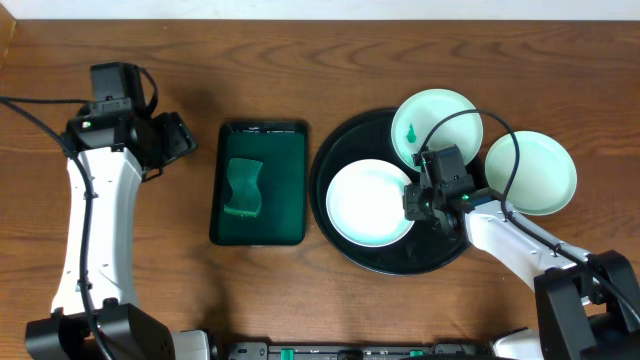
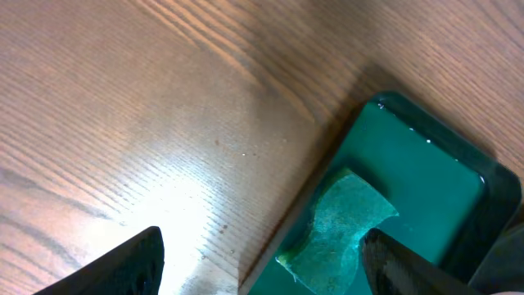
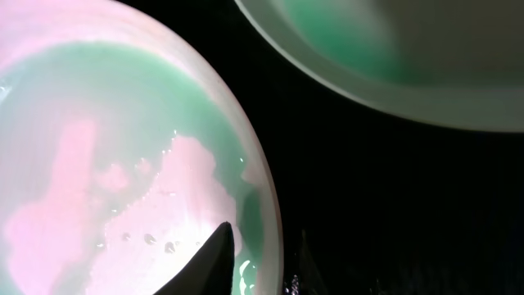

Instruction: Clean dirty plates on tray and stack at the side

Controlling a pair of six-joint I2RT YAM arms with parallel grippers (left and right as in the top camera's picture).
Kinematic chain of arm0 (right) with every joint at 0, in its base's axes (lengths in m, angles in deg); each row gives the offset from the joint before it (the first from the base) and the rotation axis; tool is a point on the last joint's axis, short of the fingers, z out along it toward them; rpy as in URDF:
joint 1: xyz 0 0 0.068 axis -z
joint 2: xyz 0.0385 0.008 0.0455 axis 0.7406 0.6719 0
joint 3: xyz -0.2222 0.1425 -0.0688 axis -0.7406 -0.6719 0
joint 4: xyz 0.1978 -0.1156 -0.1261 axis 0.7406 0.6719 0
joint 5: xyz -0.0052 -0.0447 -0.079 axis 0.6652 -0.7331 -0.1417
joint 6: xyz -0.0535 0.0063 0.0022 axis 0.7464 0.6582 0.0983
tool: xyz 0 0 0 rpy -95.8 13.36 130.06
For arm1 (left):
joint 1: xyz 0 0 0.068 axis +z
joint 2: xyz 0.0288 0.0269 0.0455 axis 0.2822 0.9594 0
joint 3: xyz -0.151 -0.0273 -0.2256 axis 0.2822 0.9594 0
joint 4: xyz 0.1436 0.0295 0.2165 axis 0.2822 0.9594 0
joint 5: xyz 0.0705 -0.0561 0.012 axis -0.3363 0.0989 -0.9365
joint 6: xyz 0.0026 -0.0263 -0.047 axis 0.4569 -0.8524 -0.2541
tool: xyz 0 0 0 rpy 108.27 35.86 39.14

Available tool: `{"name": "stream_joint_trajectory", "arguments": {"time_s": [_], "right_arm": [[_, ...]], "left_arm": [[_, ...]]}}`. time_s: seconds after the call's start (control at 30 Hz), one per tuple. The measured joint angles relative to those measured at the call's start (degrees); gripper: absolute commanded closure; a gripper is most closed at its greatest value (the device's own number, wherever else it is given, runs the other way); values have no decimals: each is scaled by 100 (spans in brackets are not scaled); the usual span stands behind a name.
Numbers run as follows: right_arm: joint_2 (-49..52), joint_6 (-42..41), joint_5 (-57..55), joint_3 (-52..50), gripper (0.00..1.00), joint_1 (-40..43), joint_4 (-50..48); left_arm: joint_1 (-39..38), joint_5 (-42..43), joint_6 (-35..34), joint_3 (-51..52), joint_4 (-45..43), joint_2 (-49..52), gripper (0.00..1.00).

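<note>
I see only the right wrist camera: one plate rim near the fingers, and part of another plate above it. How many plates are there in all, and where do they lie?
Observer: Three. The first plate lies inside the black tray, the second plate overlaps its far rim, and the third plate sits on the table, right of the tray.
Operator: And where is something to wipe them with?
Observer: A green sponge lies in the green rectangular tray, left of the black tray.
</note>
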Motion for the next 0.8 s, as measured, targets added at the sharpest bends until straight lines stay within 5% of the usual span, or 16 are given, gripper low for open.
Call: {"name": "stream_joint_trajectory", "arguments": {"time_s": [0.47, 0.6, 0.8], "right_arm": [[15, -192, -151, 0, 85, 0, -4], [184, -219, -120, 0, 99, 0, -153], [166, -251, -116, 2, 99, -26, -188]], "left_arm": [[92, 2, -2, 0, 17, 0, 21], [92, 2, -2, 0, 17, 0, 21], [92, 2, -4, 0, 22, 0, 21]]}}
